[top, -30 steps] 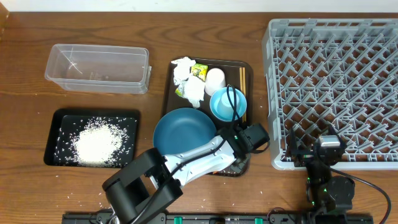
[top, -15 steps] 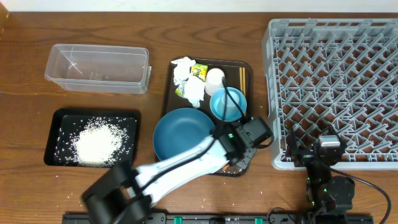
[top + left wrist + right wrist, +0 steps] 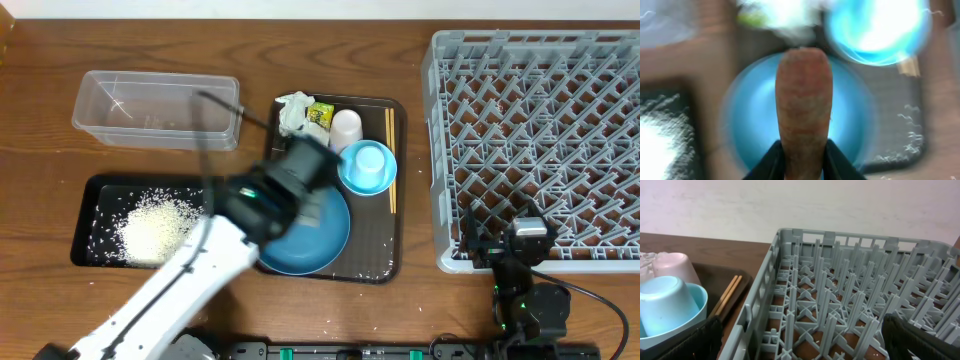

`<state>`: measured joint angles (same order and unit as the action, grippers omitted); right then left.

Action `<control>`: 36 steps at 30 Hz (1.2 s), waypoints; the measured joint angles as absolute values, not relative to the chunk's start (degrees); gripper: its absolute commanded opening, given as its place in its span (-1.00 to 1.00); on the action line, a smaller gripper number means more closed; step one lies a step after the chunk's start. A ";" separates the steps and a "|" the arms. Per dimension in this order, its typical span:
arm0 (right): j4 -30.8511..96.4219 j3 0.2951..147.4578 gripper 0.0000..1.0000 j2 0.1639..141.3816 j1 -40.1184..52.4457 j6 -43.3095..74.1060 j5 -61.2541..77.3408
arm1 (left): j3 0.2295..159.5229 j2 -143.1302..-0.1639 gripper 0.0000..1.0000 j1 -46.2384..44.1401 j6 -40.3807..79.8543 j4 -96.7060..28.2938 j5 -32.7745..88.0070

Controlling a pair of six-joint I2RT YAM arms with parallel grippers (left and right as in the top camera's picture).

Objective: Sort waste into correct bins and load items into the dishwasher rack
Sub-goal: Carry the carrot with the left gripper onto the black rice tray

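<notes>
Change: left pincer (image 3: 804,156) swung from lower centre-right to centre frame.
Hold: clamped on carrot (image 3: 804,105), above plate (image 3: 322,245).
Meaning: probably bound for black tray (image 3: 95,188), lower left.
Right pincer (image 3: 800,342): wide, idle by rack (image 3: 840,295).

Robot test bench, wooden table (image 3: 40,150), plain white wall (image 3: 790,200), dishwasher rack (image 3: 540,140)

Extends left gripper (image 3: 801,159) from near edge to mid-tabletop, jaws pinching carrot (image 3: 804,100); rests right gripper (image 3: 527,234) at near-right corner, jaws spread.
</notes>
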<state>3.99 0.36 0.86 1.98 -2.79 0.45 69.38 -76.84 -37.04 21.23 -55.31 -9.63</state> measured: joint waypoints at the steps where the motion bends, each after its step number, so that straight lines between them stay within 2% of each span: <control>1: 3.99 0.36 0.98 0.86 1.98 -2.79 0.45 | 69.41 -76.31 -0.55 -33.82 21.21 -56.58 -10.83; 9: 4.01 0.36 0.99 0.86 1.98 -2.81 0.45 | 69.36 -75.92 -0.54 -7.90 21.23 -57.54 -14.04; 17: 4.01 0.36 0.98 0.86 1.98 -2.81 0.45 | 68.07 -81.17 -0.52 10.13 29.43 -55.88 -13.21; 28: 3.99 0.36 0.98 0.86 1.98 -2.81 0.45 | 67.88 -92.79 -0.49 21.17 33.71 -52.77 -6.11; 31: 4.01 0.36 0.99 0.86 1.98 -2.81 0.45 | 67.85 -95.07 -0.35 22.70 34.04 -52.64 -5.74; 32: 4.01 0.36 0.99 0.86 1.98 -2.81 0.45 | 67.85 -95.61 -0.25 23.09 34.20 -52.64 -5.69; 36: 4.01 0.36 0.99 0.86 1.98 -2.81 0.45 | 67.85 -96.23 -0.24 23.64 34.54 -52.31 -5.23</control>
